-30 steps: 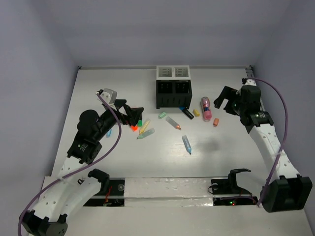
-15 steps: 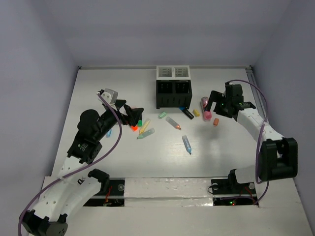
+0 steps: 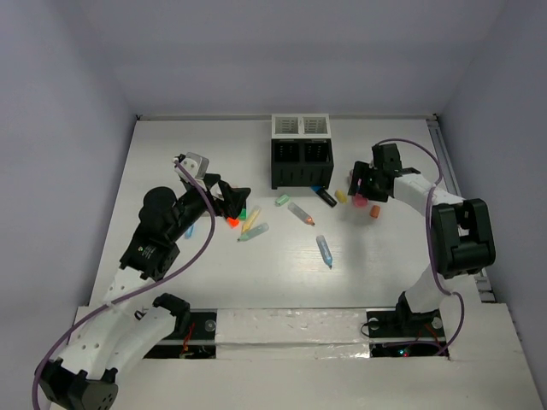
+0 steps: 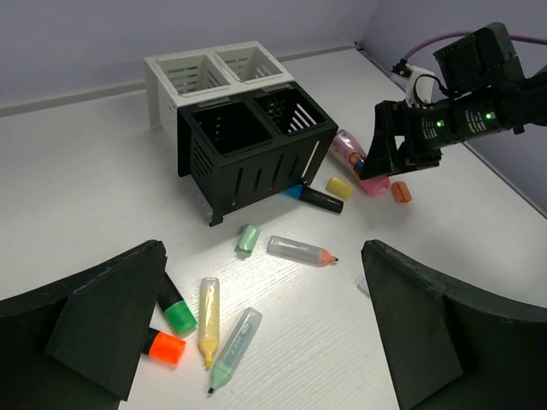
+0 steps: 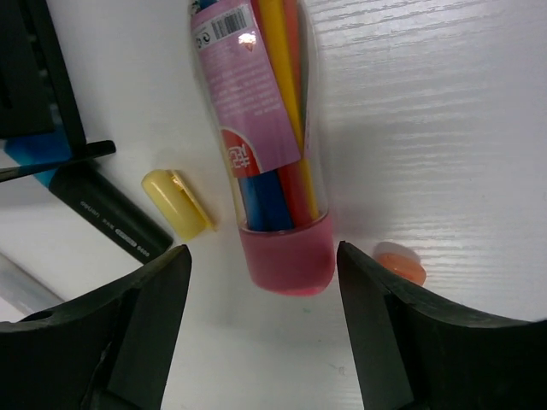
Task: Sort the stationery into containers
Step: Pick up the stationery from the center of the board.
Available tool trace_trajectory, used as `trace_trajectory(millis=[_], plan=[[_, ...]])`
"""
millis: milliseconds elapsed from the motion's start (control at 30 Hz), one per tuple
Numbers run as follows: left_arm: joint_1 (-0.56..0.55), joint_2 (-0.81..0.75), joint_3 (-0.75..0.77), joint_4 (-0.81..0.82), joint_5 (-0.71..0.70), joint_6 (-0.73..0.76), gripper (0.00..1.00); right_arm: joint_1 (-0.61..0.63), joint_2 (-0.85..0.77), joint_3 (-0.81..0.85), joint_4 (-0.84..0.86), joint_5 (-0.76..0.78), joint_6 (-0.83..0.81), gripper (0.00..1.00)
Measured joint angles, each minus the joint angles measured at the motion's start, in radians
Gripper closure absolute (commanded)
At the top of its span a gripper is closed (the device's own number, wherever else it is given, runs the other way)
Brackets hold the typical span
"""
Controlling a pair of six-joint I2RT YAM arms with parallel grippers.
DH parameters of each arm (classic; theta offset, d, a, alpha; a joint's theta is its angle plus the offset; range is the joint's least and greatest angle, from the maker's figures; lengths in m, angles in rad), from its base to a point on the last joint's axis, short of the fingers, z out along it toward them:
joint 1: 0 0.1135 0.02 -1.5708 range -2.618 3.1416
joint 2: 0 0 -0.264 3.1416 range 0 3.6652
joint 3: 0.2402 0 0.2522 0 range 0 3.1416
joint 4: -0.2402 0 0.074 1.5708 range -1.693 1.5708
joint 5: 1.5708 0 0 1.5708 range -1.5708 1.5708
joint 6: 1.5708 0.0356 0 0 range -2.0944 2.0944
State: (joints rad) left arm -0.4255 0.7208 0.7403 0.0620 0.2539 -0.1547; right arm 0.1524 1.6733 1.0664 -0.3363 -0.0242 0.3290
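Compartments (image 3: 299, 172): two black, two white; one pink tube (image 5: 261, 145)

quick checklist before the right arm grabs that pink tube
1. Right pincer lined up on the pink tube: ok, one jaw on each side of its capped end.
2. Grip closed: not ok, gaps show on both sides of the tube.
3. Neighbours clear of the jaws: cannot tell. The yellow cap and orange cap lie right beside them.
4. Organizer ready: ok, upright with its tops unblocked.
5. Left pincer out of the way: ok, open and well apart from the tube.
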Motion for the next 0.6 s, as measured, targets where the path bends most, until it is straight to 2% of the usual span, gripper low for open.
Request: trace_trajectory(millis=[200,333,400,433,500,600], plan=[[0.0,0.006,0.0,0.0,0.0,0.001,0.01,0.0,0.041,0.01,0.006,0.043,-0.012,0.36],[0.0,0.006,0.0,0.0,0.0,0.001,0.01,0.0,0.046,0.013,0.006,0.061,-0.016,0.37],[0.0,0.006,0.0,0.0,0.0,0.001,0.01,0.0,0.06,0.023,0.008,0.068,-0.019,0.45],[0.0,0.006,0.0,0.0,0.0,0.001,0.01,0.0,0.072,0.028,0.009,0.071,-0.021,0.51],[0.0,0.006,0.0,0.0,0.0,0.001,0.01,0.0,0.094,0.047,0.008,0.074,-0.026,0.56],[0.0,0.01,0.0,0.0,0.0,0.0,0.01,0.0,0.114,0.07,0.013,0.078,-0.03,0.7]])
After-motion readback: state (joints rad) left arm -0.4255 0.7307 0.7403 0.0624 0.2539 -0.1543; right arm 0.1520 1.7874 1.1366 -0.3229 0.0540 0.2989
